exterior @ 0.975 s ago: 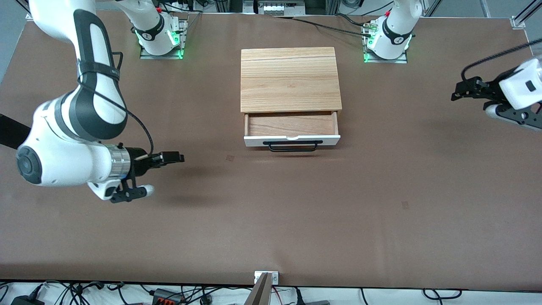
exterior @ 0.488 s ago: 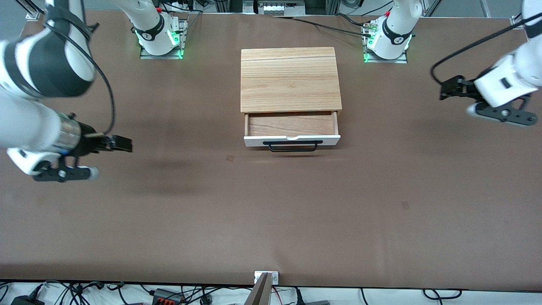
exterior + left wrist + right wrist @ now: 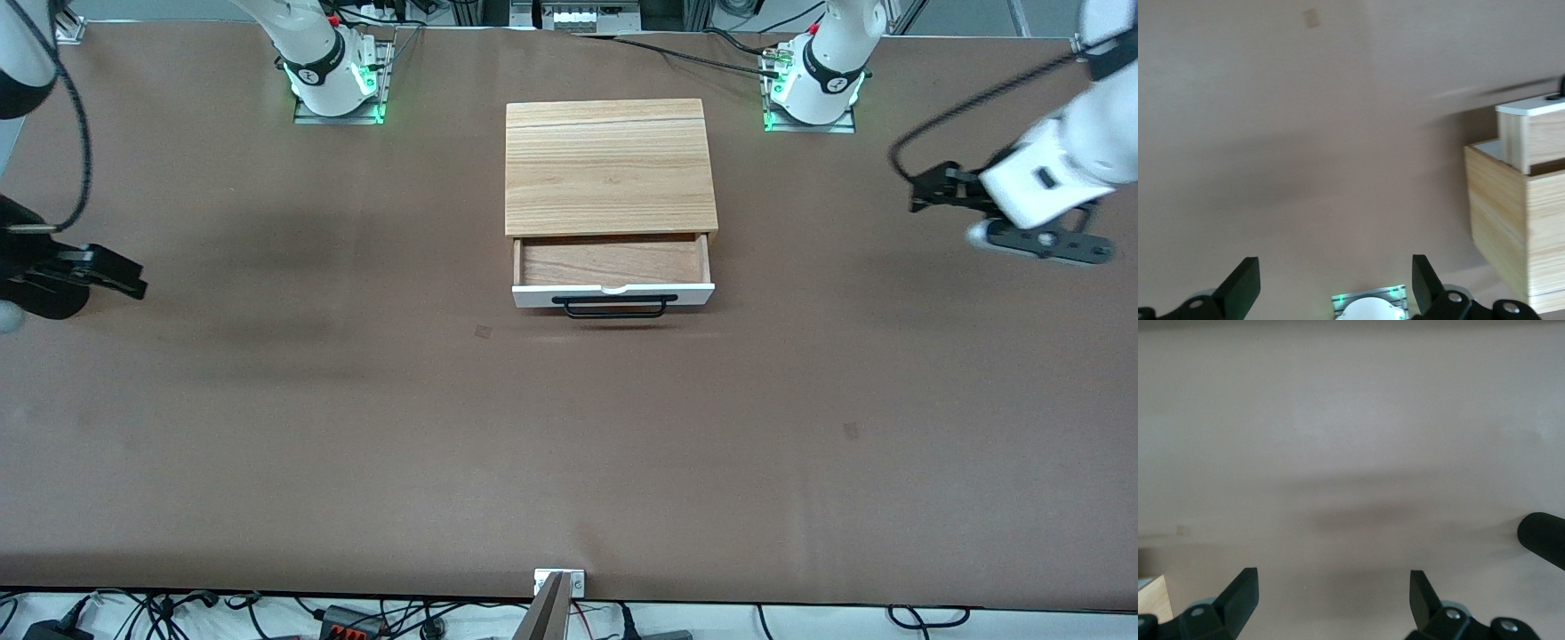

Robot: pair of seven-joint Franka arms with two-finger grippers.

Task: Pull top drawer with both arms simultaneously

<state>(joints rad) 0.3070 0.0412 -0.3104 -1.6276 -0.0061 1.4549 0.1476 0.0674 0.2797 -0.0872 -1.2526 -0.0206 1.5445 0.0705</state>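
Brown table (image 3: 569, 444), wooden cabinet (image 3: 610, 164) near the robots' edge, top drawer (image 3: 613, 276) pulled out, left gripper (image 3: 929, 188) and right gripper (image 3: 120, 276) spread, over opposite table ends.

top drawer (image 3: 613, 264) pulled out of cabinet (image 3: 610, 166) | right hand (image 3: 120, 276), left hand (image 3: 929, 188) over table ends

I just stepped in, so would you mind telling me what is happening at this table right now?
Nothing is being held at the moment. The top drawer stands pulled out of the light-wood cabinet, its brown inside showing and its black handle free. The right gripper hangs open over the right arm's end of the table, and the left gripper hangs open over the left arm's end, both well apart from the drawer.
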